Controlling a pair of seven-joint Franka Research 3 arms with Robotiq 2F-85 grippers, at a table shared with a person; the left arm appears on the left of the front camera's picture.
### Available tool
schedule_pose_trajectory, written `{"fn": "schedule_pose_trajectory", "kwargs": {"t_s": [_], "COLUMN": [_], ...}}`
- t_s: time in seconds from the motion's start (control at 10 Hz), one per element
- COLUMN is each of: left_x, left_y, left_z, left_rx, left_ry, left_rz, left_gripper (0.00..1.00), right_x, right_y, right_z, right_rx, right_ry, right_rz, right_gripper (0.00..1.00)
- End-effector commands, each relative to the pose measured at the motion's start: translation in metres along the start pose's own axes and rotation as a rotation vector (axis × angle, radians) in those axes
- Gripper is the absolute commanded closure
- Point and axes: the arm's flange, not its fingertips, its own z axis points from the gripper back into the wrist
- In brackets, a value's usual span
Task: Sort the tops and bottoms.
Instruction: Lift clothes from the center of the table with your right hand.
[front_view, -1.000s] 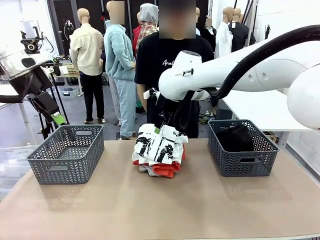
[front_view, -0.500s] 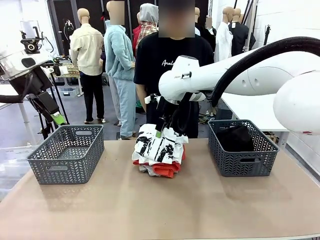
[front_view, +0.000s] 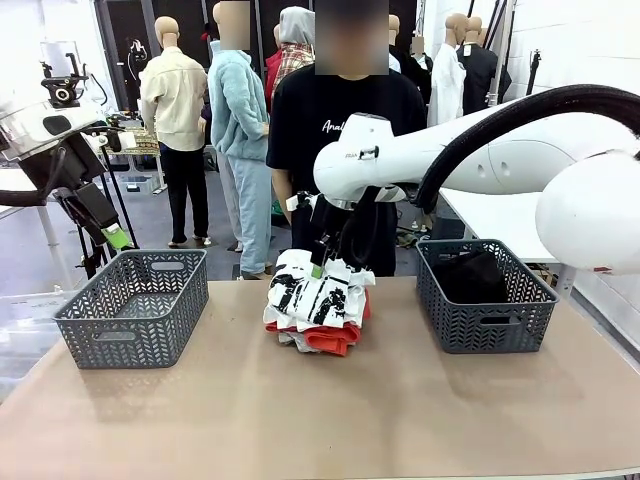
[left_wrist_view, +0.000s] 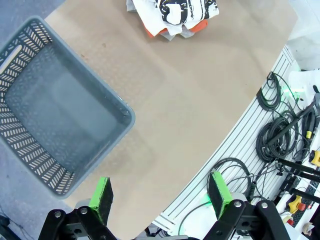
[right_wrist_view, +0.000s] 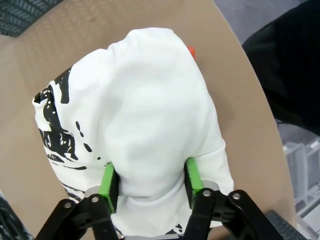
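Newbie: what's hard to see here?

Regular: plenty tbh. Mid-frame pile: the grey top (front_view: 289, 341) is a sliver under the orange top (front_view: 330, 340), both buried by the white T-shirt (front_view: 318, 290). Dark bottoms (front_view: 470, 272) sit in the right basket (front_view: 485, 325), mostly hidden by its wall.

Newbie: claws?

Regular: the right gripper (right_wrist_view: 149, 172) pinches a bulge of the white shirt. The left gripper (left_wrist_view: 160, 182) hangs splayed, holding nothing, over the tan table (left_wrist_view: 175, 115) edge beside the left basket (left_wrist_view: 30, 125). Cables (left_wrist_view: 280, 135) lie lower right, and a person (front_view: 340, 130) stands behind.

Heaped tops (front_view: 318, 305), white uppermost — black bottoms (front_view: 470, 274) in basket (front_view: 486, 326)
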Motion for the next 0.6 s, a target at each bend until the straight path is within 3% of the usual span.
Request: {"fn": "schedule_pose_trajectory", "kwargs": {"t_s": [0.0, 0.1, 0.5], "left_x": [-0.0005, -0.0005, -0.0005], "left_y": [0.0004, 0.0004, 0.0004], "left_z": [0.0019, 0.0019, 0.0019], "left_rx": [0.002, 0.002, 0.002], "left_ry": [-0.003, -0.003, -0.003], "left_rz": [0.004, 0.004, 0.004], "left_gripper": [0.0, 0.0, 0.0], "right_x": [0.0061, 0.0058, 0.0035], "right_y": [-0.0004, 0.0013, 0.0023], "right_z": [-0.0041, -0.004, 0.0017], "right_rx": [-0.014, -0.014, -0.014], "right_ry": [0.034, 0.036, 0.024], "right_rz": [-0.005, -0.006, -0.022], "right_gripper": [0.83, 1.0, 1.0]}}
